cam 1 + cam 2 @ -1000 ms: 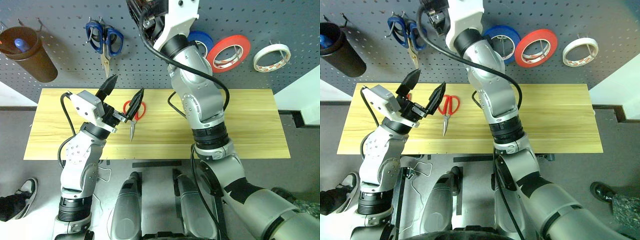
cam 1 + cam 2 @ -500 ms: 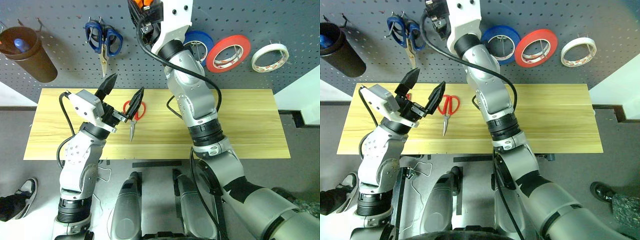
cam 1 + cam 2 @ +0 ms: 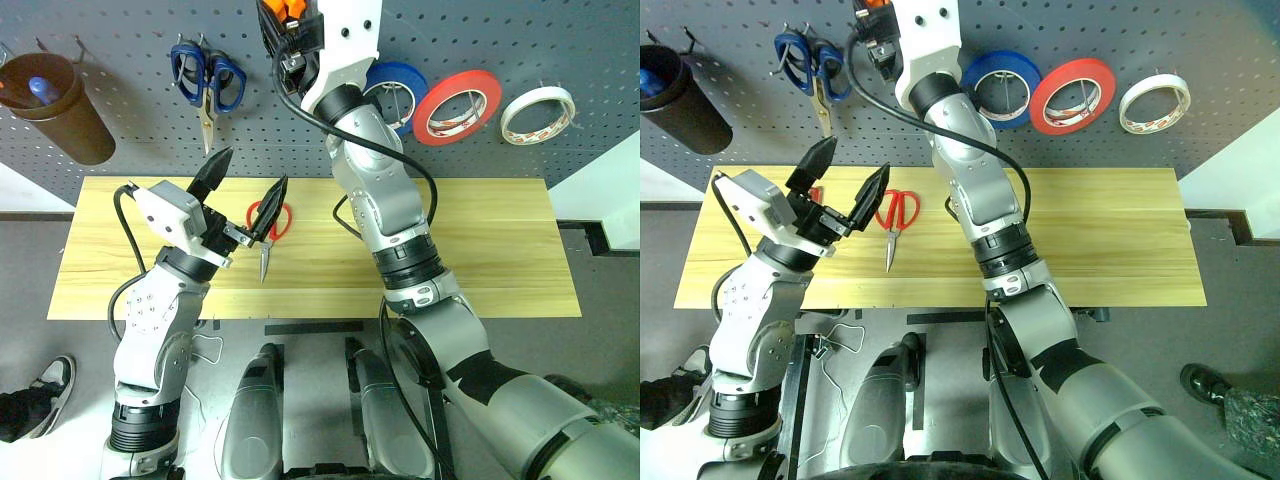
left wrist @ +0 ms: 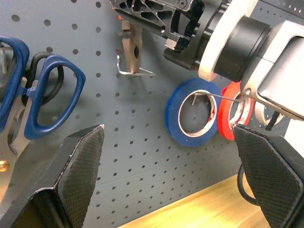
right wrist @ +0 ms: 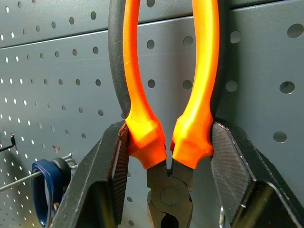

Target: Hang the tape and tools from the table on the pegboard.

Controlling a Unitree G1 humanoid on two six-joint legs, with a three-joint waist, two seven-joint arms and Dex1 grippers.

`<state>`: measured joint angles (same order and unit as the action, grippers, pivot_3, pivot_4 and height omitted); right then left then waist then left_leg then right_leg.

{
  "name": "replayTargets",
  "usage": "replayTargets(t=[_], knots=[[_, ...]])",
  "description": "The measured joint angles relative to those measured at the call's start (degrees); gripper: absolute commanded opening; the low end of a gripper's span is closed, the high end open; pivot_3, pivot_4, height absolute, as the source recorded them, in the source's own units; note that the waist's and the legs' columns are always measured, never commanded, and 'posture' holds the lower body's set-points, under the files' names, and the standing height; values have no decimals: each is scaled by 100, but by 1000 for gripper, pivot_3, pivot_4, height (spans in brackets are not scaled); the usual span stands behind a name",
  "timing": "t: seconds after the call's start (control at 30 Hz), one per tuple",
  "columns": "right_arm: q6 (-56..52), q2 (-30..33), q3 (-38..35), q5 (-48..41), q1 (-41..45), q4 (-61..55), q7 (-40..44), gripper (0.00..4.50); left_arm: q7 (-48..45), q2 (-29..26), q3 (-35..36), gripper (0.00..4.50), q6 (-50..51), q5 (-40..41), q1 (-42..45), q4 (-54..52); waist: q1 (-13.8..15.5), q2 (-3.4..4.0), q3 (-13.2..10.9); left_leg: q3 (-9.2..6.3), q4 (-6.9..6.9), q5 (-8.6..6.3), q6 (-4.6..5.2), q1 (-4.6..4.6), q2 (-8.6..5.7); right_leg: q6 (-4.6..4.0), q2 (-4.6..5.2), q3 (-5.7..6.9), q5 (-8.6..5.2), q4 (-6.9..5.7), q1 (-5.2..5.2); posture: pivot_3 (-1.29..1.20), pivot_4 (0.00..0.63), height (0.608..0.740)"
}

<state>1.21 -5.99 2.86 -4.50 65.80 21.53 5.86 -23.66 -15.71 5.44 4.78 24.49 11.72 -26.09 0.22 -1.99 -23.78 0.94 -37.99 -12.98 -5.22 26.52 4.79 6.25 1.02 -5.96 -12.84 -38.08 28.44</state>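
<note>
The pliers (image 5: 140,118), with orange-and-black handles, sit between the pads of my right gripper (image 5: 169,142), which is shut on them high against the pegboard (image 3: 560,40). Their steel head (image 4: 132,45) hangs right by a wire hook (image 4: 138,72). My left gripper (image 3: 255,170) hovers open and empty over the table (image 3: 480,250). Just beyond it, the red-handled scissors (image 3: 268,228) lie flat on the wood. The white tape (image 3: 540,112) hangs on the pegboard at the far right. The screwdriver is in the brown cup.
On the pegboard hang blue-handled scissors (image 3: 207,78), a blue roll (image 3: 398,82), a red roll (image 3: 458,105) and a brown cup (image 3: 58,108) at the far left. A person's shoe (image 3: 40,395) is on the floor at lower left.
My right arm has edged the pliers a little closer to the pegboard, so the orange handles now show at the top of the view. The left gripper has stayed put.
</note>
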Motion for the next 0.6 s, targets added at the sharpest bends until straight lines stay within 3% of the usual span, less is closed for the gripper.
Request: replayTargets(t=[0.6], knots=[[448, 82, -20, 99, 248, 802, 96, 2099, 103, -124, 98, 4500, 274, 116, -73, -382, -30, 6, -8, -2, 1, 1, 2, -3, 1, -1, -2, -2, -1, 1, 0, 116, 438, 721]])
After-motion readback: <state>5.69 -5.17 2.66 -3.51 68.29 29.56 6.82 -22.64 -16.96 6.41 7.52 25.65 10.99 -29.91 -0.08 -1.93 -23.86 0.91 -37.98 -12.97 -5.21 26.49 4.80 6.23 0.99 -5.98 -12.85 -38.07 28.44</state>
